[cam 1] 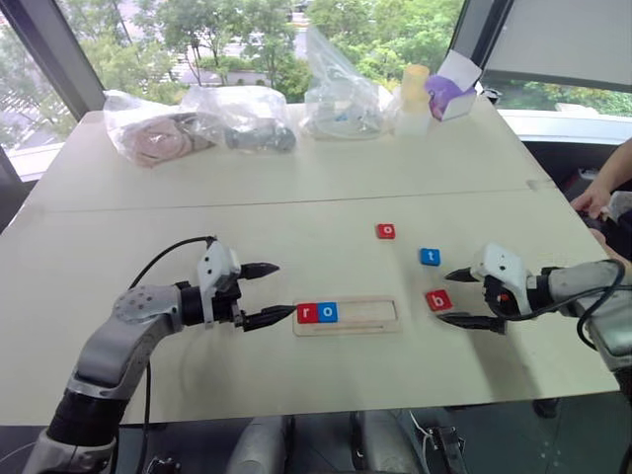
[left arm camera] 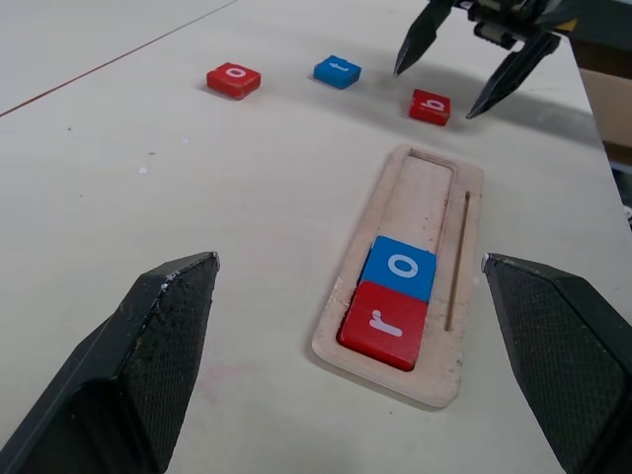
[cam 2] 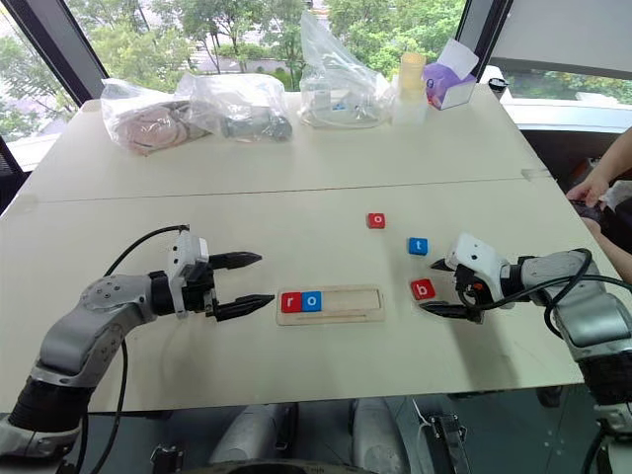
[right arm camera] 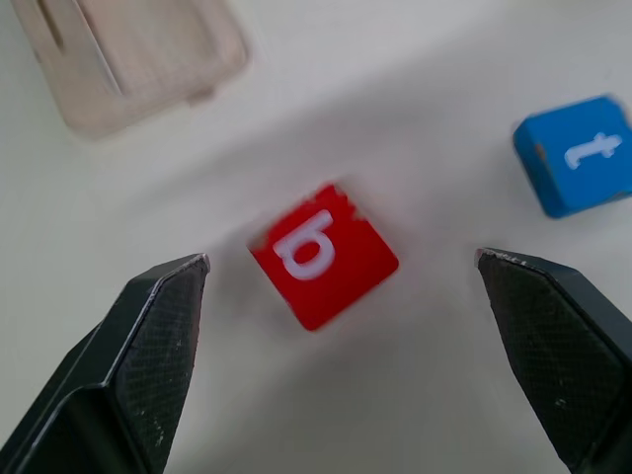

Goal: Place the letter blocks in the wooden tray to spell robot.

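The wooden tray (cam 1: 347,315) lies on the table before me, with a red "r" block (cam 1: 308,313) and a blue "o" block (cam 1: 328,312) at its left end. Three blocks lie loose to its right: a red "b" (cam 1: 438,300), a blue "t" (cam 1: 430,257) and a red "o" (cam 1: 386,231). My left gripper (cam 1: 265,294) hovers open just left of the tray. My right gripper (cam 1: 458,297) is open, just right of the red "b" (right arm camera: 322,255), which lies between its fingers but untouched.
Plastic bags (cam 1: 202,120) and a purple-and-white box (cam 1: 449,91) stand along the table's far edge. A person's hand (cam 1: 592,197) rests at the right edge of the table. A seam (cam 1: 296,202) crosses the tabletop.
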Robot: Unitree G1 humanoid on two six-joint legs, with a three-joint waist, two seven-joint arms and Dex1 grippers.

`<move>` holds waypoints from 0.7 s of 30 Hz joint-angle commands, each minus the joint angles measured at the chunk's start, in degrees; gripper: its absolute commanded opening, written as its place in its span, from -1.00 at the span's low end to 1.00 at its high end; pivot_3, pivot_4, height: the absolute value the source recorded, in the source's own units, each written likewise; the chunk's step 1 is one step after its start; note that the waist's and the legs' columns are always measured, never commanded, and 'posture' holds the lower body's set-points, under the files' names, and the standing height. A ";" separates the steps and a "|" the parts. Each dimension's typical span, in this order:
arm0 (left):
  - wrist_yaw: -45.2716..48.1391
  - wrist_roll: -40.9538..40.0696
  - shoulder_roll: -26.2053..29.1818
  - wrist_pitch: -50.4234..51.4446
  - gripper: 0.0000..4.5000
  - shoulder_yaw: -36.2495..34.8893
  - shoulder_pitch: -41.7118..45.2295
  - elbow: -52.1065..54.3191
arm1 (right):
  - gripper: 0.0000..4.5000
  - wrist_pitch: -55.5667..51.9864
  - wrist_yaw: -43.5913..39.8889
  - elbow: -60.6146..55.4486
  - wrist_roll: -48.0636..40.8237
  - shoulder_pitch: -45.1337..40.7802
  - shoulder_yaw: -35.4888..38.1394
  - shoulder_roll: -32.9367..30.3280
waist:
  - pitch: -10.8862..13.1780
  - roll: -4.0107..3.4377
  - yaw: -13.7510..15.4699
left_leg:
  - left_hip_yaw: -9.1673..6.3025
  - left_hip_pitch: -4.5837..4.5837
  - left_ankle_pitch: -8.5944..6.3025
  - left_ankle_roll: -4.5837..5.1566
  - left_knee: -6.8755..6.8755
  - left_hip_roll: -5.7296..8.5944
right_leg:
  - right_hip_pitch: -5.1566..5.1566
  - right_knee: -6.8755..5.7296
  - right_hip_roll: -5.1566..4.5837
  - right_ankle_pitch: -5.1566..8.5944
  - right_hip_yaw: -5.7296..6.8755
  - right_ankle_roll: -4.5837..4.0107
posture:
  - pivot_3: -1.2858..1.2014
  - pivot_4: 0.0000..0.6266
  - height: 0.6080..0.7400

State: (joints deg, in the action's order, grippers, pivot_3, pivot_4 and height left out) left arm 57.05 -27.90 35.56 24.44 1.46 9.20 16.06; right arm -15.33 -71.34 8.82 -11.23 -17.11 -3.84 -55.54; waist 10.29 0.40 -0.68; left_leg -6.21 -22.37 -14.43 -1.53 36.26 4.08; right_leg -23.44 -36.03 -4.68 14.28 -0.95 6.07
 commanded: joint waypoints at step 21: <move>-1.35 -0.80 0.70 0.28 1.00 -1.17 -1.84 3.74 | 0.76 8.10 -5.06 6.21 2.09 -3.57 -2.44 3.57 | -0.02 -0.01 -0.03 | -0.01 0.04 0.00 -0.02 0.03 -0.01 | 0.03 -0.02 -0.03 -0.01 -0.06 -0.03 | 0.03 -0.52 1.00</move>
State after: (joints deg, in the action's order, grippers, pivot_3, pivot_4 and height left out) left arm 55.62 -28.11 35.87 25.57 1.33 7.36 18.16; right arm -7.87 -75.68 15.73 -9.68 -20.96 -5.28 -52.72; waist 10.27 0.39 -0.71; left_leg -6.22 -22.32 -14.43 -1.54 36.29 4.06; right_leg -23.41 -36.05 -4.71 14.26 -1.01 6.04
